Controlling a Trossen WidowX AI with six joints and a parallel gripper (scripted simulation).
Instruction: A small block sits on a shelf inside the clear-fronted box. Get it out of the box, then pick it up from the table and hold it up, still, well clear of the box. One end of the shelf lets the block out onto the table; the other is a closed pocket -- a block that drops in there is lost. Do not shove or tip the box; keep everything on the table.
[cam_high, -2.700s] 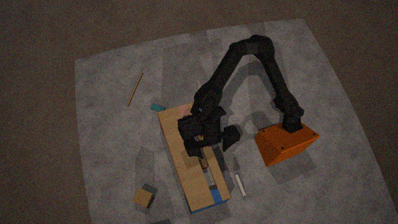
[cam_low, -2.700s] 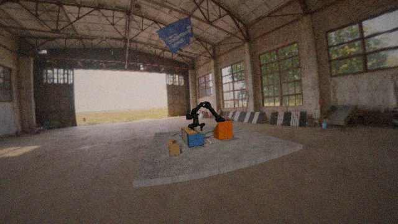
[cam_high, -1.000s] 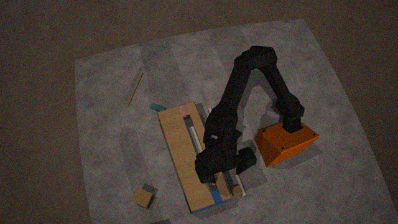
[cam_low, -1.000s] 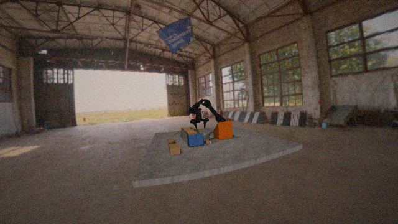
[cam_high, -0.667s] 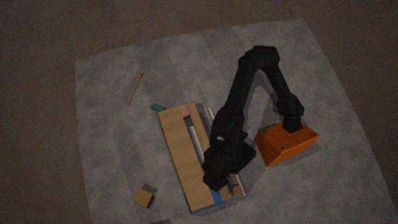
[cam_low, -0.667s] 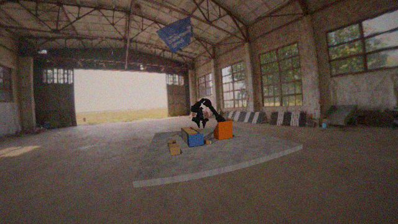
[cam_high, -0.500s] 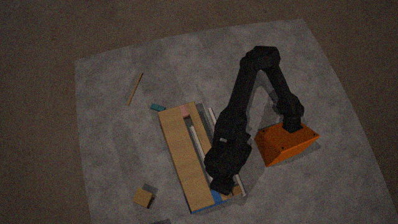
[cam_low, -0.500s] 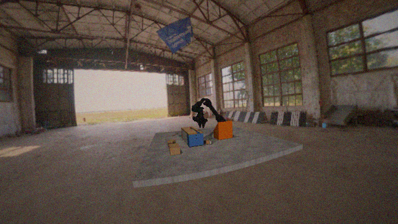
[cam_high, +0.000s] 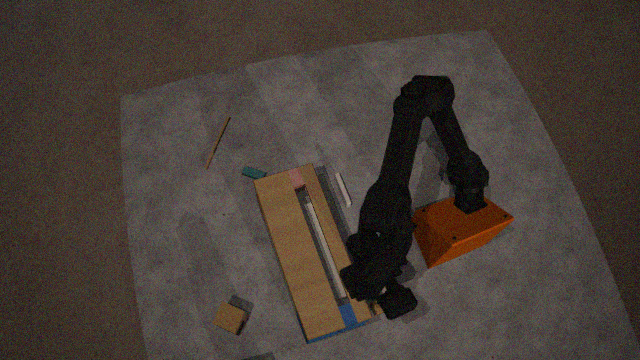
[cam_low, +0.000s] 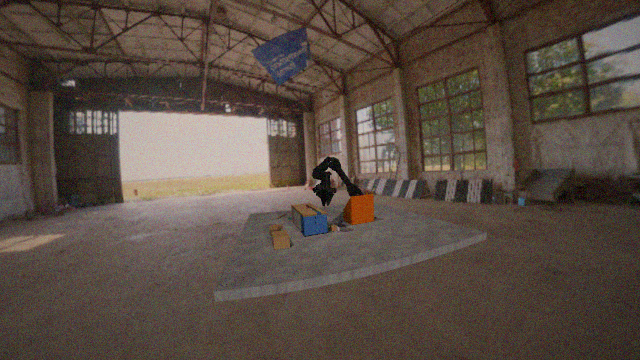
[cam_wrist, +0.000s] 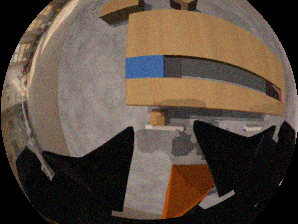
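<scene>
Black gripper (cam_wrist: 164, 137) half-open, empty, low beside long tan wooden box's (cam_high: 295, 240) blue end, small tan block (cam_wrist: 157, 117) on counter (cam_high: 500, 300) off on box's other side.

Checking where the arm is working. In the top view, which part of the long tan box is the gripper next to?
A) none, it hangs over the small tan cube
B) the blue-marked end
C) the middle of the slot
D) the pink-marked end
B: the gripper sits just off the blue end of the box, far from the pink patch and the small tan cube.
</scene>
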